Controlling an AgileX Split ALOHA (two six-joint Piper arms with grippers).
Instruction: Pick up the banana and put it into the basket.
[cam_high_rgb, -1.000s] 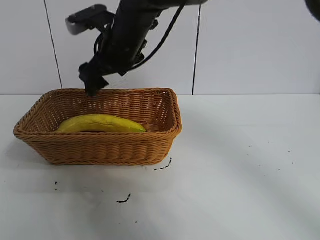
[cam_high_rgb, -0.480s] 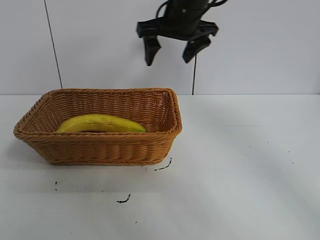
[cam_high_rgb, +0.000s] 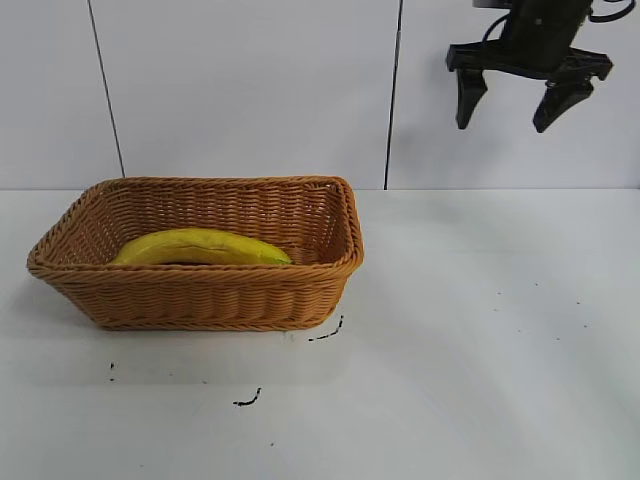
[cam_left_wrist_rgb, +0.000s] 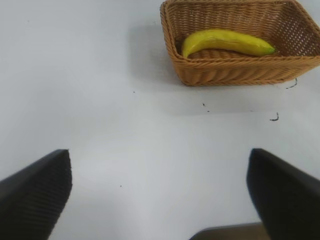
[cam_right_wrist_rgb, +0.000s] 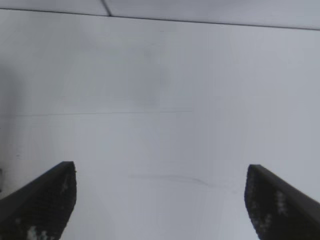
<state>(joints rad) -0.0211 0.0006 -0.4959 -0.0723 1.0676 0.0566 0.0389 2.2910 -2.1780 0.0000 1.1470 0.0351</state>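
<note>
I see the banana (cam_high_rgb: 202, 247) lying lengthwise inside the wicker basket (cam_high_rgb: 200, 297), resting on its floor — so I judge the placing step done. My right gripper (cam_high_rgb: 521, 97) hangs high, well apart from the basket, fingers spread and holding nothing. The left gripper (cam_left_wrist_rgb: 159, 192) is also spread wide and empty, looking toward the basket across the white table (cam_high_rgb: 480, 340). Next I'd only park both arms — no further grasp is needed.

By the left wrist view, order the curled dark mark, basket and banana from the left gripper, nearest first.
From the open left gripper:
1. curled dark mark, on the bare table.
2. basket, by its near wall.
3. banana, lying inside it.
</note>
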